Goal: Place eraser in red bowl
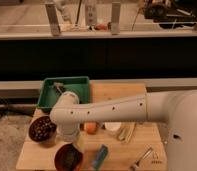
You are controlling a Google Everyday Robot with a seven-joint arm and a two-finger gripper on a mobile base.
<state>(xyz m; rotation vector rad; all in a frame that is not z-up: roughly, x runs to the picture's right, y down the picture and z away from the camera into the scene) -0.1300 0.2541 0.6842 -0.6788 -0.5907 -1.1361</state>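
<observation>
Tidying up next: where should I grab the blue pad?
Pinch the blue pad across its narrow width at mid-length, coming from above; it lies flat and long on the table. The claw is hidden under the arm end, above the red bowl.

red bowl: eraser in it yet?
Cannot tell. The red bowl sits upright at the table's front edge, interior dark; no eraser can be made out. The claw is hidden behind the arm.

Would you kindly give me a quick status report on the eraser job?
Gripper hidden behind arm, low near red bowl. Dark thing in bowl, maybe eraser. Blue pad beside bowl.
</observation>
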